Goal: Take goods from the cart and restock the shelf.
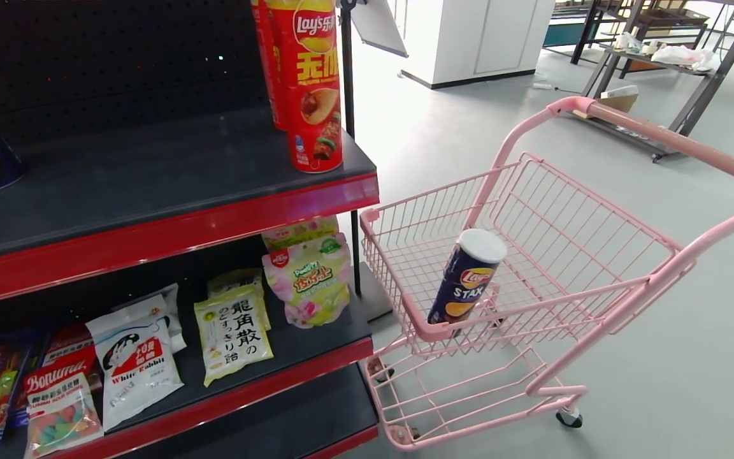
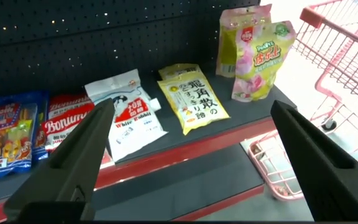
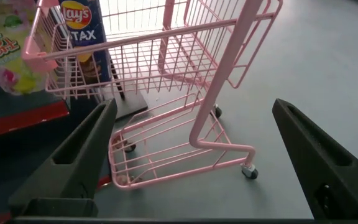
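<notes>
**Stock record: shelf bay, cart and room**

Floor (image 1: 673, 395): smooth grey, open room; white cabinet (image 1: 482, 35) and metal-framed worktop (image 1: 660, 60) at the far side.
Pink cart (image 1: 666, 137): just beside the shelf end; one dark blue chip can (image 1: 467, 280) standing against the basket's near wall.
Upper shelf (image 1: 150, 172): black board, red edge, pegboard back; red chip cans (image 1: 313, 95) upright at the cart-side end.
Lower shelf (image 1: 335, 331): snack bags (image 1: 232, 331), mostly flat.
Left jaws: spread wide, empty, facing the lower shelf.
Right jaws: spread wide, empty, facing the cart

Glossy pink wire cart (image 1: 587, 217), matt dark shelf (image 1: 118, 185), shiny plastic packets (image 1: 233, 328).
</notes>
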Available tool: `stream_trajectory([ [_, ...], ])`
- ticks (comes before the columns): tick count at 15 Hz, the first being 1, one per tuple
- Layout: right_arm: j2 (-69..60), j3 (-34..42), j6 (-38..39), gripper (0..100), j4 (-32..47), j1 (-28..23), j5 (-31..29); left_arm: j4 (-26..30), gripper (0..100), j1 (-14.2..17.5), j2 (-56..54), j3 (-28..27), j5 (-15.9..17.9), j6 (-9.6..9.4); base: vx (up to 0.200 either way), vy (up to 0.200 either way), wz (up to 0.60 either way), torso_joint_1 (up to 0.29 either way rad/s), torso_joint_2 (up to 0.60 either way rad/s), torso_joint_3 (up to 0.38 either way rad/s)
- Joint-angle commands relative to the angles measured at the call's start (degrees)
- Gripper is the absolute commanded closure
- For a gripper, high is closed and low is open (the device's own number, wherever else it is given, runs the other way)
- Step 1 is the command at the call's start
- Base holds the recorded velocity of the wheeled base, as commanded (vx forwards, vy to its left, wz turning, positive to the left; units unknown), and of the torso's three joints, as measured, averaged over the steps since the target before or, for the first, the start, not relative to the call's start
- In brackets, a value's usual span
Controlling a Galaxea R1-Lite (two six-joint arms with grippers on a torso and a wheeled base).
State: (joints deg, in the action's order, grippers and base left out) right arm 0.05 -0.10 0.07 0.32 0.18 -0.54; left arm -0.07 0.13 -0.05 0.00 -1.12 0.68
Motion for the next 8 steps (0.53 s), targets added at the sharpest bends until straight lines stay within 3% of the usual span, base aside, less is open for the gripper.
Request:
stream_trajectory([
  [1, 1.80, -0.08, -0.16, 0, 0.12, 0.52, 0.10, -0.01, 0, -0.05, 0.05, 0.00, -0.02, 0.02, 0.000, 0.000, 0.00, -0.022, 0.08, 0.071],
  [4, 0.57, -0.08, -0.25, 0, 0.03, 0.17, 0.01, -0.01, 0, 0.04, 0.05, 0.00, -0.02, 0.02, 0.000, 0.000, 0.00, 0.000, 0.00, 0.000],
  [6, 2.24, -5.09, -0.25, 0, 0.30, 0.34, 0.45, -0.01, 0, 0.04, 0.05, 0.00, -0.02, -0.07, 0.000, 0.000, 0.00, 0.000, 0.00, 0.000],
  [7, 21.22, -21.79, 4.76, 0, 0.12, 0.43, 0.62, -0.01, 0, 0.04, 0.05, 0.00, -0.02, -0.07, 0.000, 0.000, 0.00, 0.000, 0.00, 0.000],
  [8, 29.66, -29.96, 10.91, 0, 0.12, 0.96, 1.24, -0.01, 0, 0.04, 0.05, 0.00, -0.02, 0.02, 0.000, 0.000, 0.00, 0.000, 0.00, 0.000],
])
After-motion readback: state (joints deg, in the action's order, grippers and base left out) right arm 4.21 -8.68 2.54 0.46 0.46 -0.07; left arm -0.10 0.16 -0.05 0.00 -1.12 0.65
